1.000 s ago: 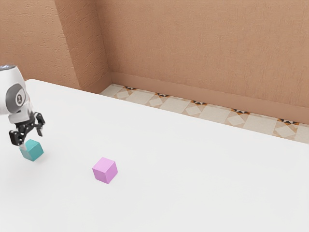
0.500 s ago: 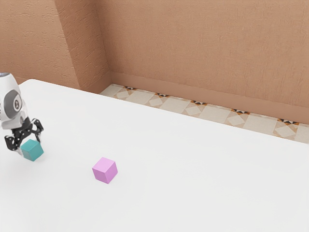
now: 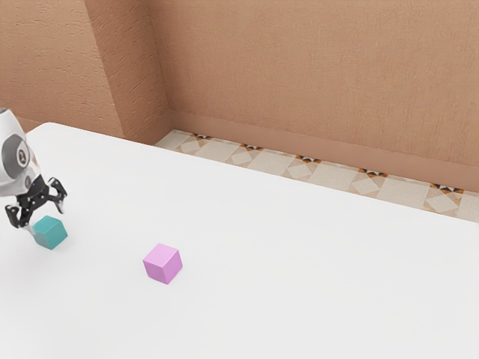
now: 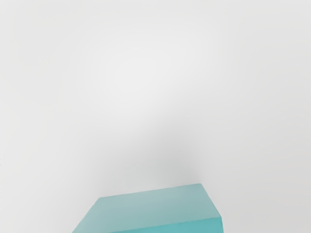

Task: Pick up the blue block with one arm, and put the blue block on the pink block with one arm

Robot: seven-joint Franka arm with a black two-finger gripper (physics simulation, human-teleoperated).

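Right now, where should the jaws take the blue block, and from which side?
I'd take two opposite side faces of the blue block, coming straight down from above. It's a cube lying flat on the table with its top face bare, and the pink block stands well apart, so nothing blocks the open jaws hanging just over it.

**Two cameras, one shared block**

The exterior view looks from above and beside the arm [image 3: 13, 161], across the table [image 3: 299, 262] toward the wall [image 3: 314, 67], and takes in much of the scene. The wrist view looks down from close by. Both show the blue block [image 3: 50, 232] [image 4: 155, 211] and the table around it.
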